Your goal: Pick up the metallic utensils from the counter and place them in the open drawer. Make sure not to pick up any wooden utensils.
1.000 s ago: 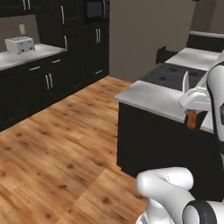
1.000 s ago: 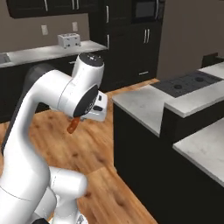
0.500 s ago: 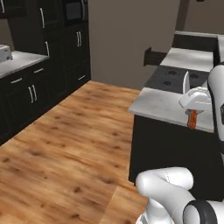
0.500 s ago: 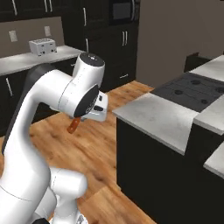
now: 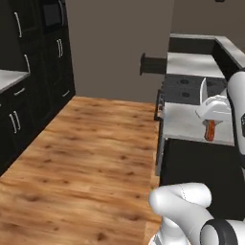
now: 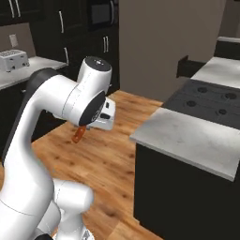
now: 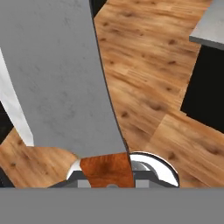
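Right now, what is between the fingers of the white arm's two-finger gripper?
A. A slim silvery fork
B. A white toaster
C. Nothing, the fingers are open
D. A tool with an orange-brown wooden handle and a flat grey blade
D: the gripper is shut on the tool; its orange-brown handle hangs below the hand, and its flat grey blade spreads wide in the hand view.

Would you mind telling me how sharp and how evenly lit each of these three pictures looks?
Left base view: crisp, soft even light, a pale sheen on the wooden floor. Right base view: the counter has softly smeared marbling, and the cabinets behind are very dark. Hand view: a grey blade-like object so close that it looms large, with the gripper's fingers still showing at the bottom.
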Controlling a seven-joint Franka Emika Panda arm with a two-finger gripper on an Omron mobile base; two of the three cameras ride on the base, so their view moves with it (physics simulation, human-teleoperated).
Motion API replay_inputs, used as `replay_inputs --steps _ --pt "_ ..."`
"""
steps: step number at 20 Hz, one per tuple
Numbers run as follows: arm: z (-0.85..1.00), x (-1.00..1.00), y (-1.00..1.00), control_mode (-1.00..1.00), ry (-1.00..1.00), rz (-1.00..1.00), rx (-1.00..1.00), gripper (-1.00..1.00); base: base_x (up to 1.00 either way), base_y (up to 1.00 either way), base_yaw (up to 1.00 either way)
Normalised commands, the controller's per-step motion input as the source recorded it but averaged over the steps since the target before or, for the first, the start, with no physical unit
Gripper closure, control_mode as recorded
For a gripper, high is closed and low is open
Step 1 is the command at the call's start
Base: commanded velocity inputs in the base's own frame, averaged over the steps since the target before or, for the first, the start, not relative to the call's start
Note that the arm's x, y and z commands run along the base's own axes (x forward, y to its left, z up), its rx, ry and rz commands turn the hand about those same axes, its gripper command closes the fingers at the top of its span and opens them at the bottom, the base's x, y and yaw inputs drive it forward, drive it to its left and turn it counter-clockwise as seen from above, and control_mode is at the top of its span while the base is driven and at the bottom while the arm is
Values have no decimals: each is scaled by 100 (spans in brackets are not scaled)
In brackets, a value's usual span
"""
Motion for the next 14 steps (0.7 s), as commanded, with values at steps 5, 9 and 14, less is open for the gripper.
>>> replay_inputs --steps 5,9,14 --pt "0 0 0 100 0 0 0 100 100 100 -40" --pt "0 0 0 100 0 0 0 100 100 100 -38" --pt "0 0 0 100 0 0 0 100 87 100 -34"
